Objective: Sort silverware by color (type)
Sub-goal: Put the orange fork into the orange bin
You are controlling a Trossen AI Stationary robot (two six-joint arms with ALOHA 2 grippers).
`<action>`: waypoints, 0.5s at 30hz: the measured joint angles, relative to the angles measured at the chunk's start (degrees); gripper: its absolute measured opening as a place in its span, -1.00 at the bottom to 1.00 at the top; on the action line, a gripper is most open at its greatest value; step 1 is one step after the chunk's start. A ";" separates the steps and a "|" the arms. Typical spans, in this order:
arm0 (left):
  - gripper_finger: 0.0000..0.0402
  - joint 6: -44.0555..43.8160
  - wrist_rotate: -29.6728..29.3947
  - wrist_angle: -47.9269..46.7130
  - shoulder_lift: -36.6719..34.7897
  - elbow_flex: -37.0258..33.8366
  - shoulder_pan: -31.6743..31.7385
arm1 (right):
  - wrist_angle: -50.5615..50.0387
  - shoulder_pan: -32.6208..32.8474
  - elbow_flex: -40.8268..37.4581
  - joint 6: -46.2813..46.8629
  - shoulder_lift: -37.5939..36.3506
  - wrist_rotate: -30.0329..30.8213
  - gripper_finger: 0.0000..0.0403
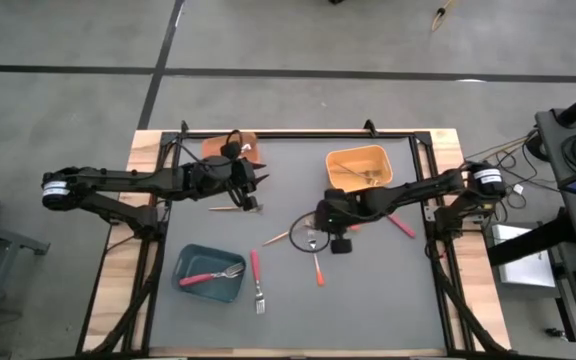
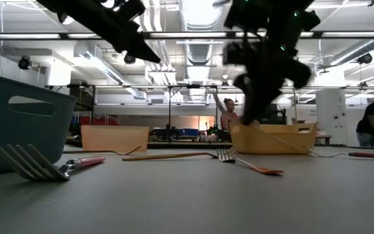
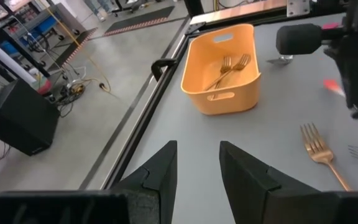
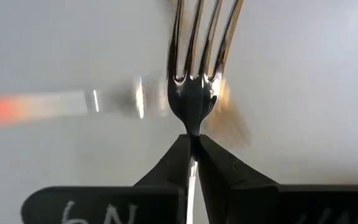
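the high view looks straight down from above the table [image 1: 368, 300], taking in the whole grey surface, both arms and the floor around it. the low view sits at table-top height and faces level across the surface into the room behind, with the teal bin [image 2: 18, 123] close at its edge. the left wrist view looks forward past its own fingers [image 3: 160, 171] toward the yellow-orange bin [image 3: 225, 99], which the high view [image 1: 360, 166] and the low view [image 2: 271, 138] also show. the right wrist view is very near the table, filled by a fork [image 4: 194, 93] between its fingers.
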 joint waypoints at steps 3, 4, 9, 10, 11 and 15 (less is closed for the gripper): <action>-0.49 -0.01 0.14 0.63 0.00 0.00 -0.01 | 8.95 0.06 -2.39 2.43 -1.68 0.12 -0.94; -0.49 -0.07 0.15 0.63 0.00 0.00 -0.01 | 12.07 0.06 -3.36 3.12 -2.14 0.64 -0.94; -0.49 -0.43 0.16 1.13 0.00 0.00 -0.01 | 27.72 0.95 -8.04 4.00 -4.17 9.21 -0.94; -0.49 -0.56 0.17 1.15 0.00 0.00 -0.01 | 31.07 1.05 -8.80 4.02 -4.22 10.66 -0.94; -0.49 -0.81 0.17 1.23 0.00 0.00 -0.01 | 34.62 1.25 -9.60 3.97 -4.22 11.81 -0.94; -0.49 -1.94 0.19 1.28 0.00 0.00 -0.01 | 52.55 1.28 -12.71 0.42 -4.08 13.90 -0.94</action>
